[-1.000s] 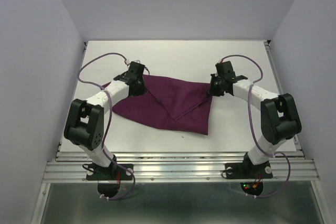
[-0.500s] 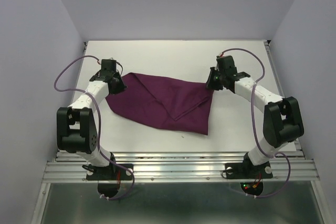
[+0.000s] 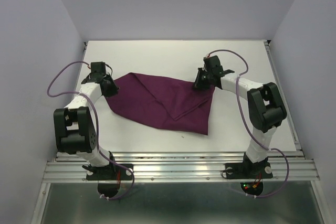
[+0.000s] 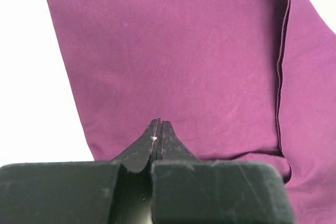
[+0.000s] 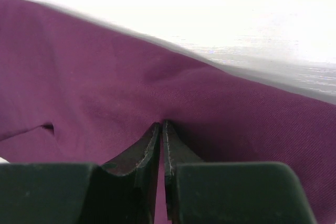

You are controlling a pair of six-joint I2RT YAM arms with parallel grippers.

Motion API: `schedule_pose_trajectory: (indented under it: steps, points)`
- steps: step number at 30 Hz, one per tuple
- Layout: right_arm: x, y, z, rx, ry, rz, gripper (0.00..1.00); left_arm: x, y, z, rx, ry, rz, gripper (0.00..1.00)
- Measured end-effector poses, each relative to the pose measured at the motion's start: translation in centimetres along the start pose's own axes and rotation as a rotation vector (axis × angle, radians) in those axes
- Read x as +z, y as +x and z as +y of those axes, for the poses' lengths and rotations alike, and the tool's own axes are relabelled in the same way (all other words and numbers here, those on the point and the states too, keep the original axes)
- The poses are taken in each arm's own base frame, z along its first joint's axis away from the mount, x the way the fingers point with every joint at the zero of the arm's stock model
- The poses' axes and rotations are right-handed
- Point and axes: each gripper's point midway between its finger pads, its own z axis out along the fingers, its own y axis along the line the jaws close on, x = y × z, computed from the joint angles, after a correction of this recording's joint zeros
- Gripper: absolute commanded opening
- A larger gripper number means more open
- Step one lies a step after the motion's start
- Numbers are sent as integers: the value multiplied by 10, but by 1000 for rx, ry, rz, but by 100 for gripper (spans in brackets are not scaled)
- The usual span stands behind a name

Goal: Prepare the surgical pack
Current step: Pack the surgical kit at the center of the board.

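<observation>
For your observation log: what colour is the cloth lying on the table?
Dark purple, plain, with no pattern. The cloth shows best in the left wrist view.

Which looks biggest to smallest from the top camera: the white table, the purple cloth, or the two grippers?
1. white table
2. purple cloth
3. left gripper and right gripper: these two look about the same size, so I won't rank them.

The top external camera is looking down from above and behind the arm bases (image 3: 113,171), seeing the whole white table (image 3: 173,53) from far. Each wrist camera is pointing forward along its own fingers (image 4: 147,148), very near to the purple cloth (image 3: 163,103). This cloth is showing in all three views.
</observation>
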Motion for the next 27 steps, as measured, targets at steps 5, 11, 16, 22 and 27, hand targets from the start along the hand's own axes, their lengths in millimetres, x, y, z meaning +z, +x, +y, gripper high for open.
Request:
schedule_pose_trajectory:
  steps: [5, 11, 16, 22, 27]
  points:
    - [-1, -1, 1, 3, -1, -2, 13, 0, -2, 3, -13, 4, 1, 8]
    - [-29, -18, 14, -11, -20, -68, 14, 11, -5, 7, -30, -10, 22, 32]
    - [-68, -41, 32, -32, -52, -167, 16, 25, -9, 17, -48, -45, 48, 47]
    - [-90, -51, 40, -40, -66, -223, 17, 35, -31, 41, -74, -108, 31, 47]
    - [-88, -41, 32, -36, -52, -204, 17, 48, -41, 57, -75, -168, 30, 50]
